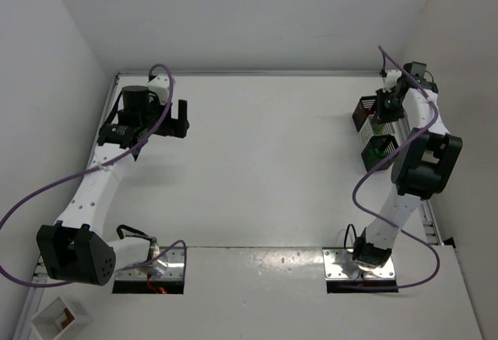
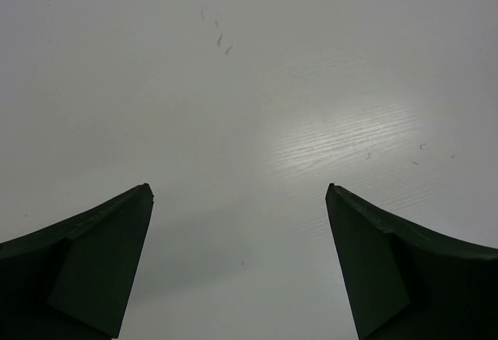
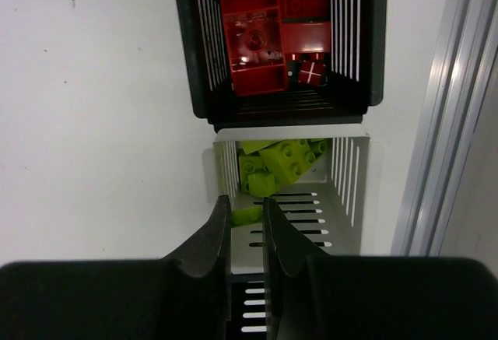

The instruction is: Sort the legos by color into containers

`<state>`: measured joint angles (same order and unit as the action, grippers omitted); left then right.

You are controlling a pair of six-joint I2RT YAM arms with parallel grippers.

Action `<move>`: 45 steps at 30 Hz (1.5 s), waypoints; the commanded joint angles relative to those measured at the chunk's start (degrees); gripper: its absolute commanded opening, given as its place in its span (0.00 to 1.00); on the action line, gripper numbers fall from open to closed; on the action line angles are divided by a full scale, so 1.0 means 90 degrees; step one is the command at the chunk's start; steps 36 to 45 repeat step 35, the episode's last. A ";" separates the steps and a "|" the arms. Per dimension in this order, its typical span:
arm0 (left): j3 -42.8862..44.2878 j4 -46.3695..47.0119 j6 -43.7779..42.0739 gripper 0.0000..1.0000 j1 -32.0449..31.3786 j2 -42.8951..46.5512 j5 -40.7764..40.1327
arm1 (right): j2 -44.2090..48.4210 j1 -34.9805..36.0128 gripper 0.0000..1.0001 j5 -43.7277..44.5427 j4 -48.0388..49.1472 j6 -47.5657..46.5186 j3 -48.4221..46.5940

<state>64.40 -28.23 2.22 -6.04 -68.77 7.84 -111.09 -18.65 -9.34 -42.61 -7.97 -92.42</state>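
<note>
Right hand (image 3: pixel 245 204): I am holding it above the white bin (image 3: pixel 346 184), the slatted-walled one at the right edge of the table (image 2: pixel 249 83), with my fingers pressed together and only a thin slit between them.

Lime bricks (image 3: pixel 284 161) are lying heaped inside the white bin, at the end farthest from my wrist. One small lime brick (image 3: pixel 247 215) is sitting right at my fingertips, apart from the heap and on the side nearer to me. I cannot tell whether I am pinching it or whether it is lying on the bin floor below the tips.

A black bin (image 3: pixel 373 44) is standing just beyond the white bin, and their walls appear to meet. Red bricks (image 3: pixel 253 36) are lying in it, one large and several small, well past my fingertips.

In the overhead view another black bin (image 1: pixel 367 157) is standing on the white bin's near side, showing green inside. A metal rail (image 3: pixel 436 122) is running along the white bin's outer side.

Left hand (image 2: pixel 239 190): I am holding it spread wide over bare table, well apart from the white bin, across the table. Nothing is lying between its fingers.

A white box (image 1: pixel 47 320) with a brown inside is sitting at the opposite near corner, farthest from the white bin.
</note>
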 commanded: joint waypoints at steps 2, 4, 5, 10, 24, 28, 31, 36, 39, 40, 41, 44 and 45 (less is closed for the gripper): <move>0.0012 0.0021 0.0134 1.00 -0.0041 -0.0014 -0.0060 | -0.0020 -0.0134 0.12 0.0168 0.0027 -0.0052 -0.0219; 0.0070 0.0021 0.0134 1.00 -0.0041 -0.0073 0.0008 | -0.0078 -0.0134 0.33 0.0169 0.0027 -0.0052 -0.0219; 0.0071 0.0021 0.0134 1.00 -0.0041 -0.0073 0.0008 | -0.0079 -0.0134 0.39 0.0227 0.0027 -0.0052 -0.0219; 0.0071 -0.0047 0.0076 1.00 -0.0041 -0.0152 -0.0216 | -0.0020 -0.0134 0.49 0.0286 0.0027 -0.0052 -0.0219; -0.0016 -0.0593 -0.0041 1.00 0.0886 -0.0083 0.0604 | 0.3221 -0.0036 0.50 -0.2029 -0.0520 -0.0289 0.1652; -0.0415 -0.0662 -0.0294 1.00 0.1051 0.0101 0.0019 | 0.3953 -0.0095 0.50 -0.1785 0.0006 -0.0140 0.2660; -0.0748 -0.0662 -0.0510 1.00 0.1276 0.0511 -0.0186 | 0.4567 -0.0095 0.50 -0.1657 0.0223 -0.0140 0.3247; -0.1139 -0.0681 -0.0734 1.00 0.1423 0.0785 -0.0002 | 0.4697 -0.0095 0.51 -0.1715 0.0155 -0.0140 0.3365; -0.1139 -0.0681 -0.0734 1.00 0.1423 0.0785 -0.0002 | 0.4697 -0.0095 0.51 -0.1715 0.0155 -0.0140 0.3365; -0.1139 -0.0681 -0.0734 1.00 0.1423 0.0785 -0.0002 | 0.4697 -0.0095 0.51 -0.1715 0.0155 -0.0140 0.3365; -0.1139 -0.0681 -0.0734 1.00 0.1423 0.0785 -0.0002 | 0.4697 -0.0095 0.51 -0.1715 0.0155 -0.0140 0.3365; -0.1139 -0.0681 -0.0734 1.00 0.1423 0.0785 -0.0002 | 0.4697 -0.0095 0.51 -0.1715 0.0155 -0.0140 0.3365; -0.1139 -0.0681 -0.0734 1.00 0.1423 0.0785 -0.0002 | 0.4697 -0.0095 0.51 -0.1715 0.0155 -0.0140 0.3365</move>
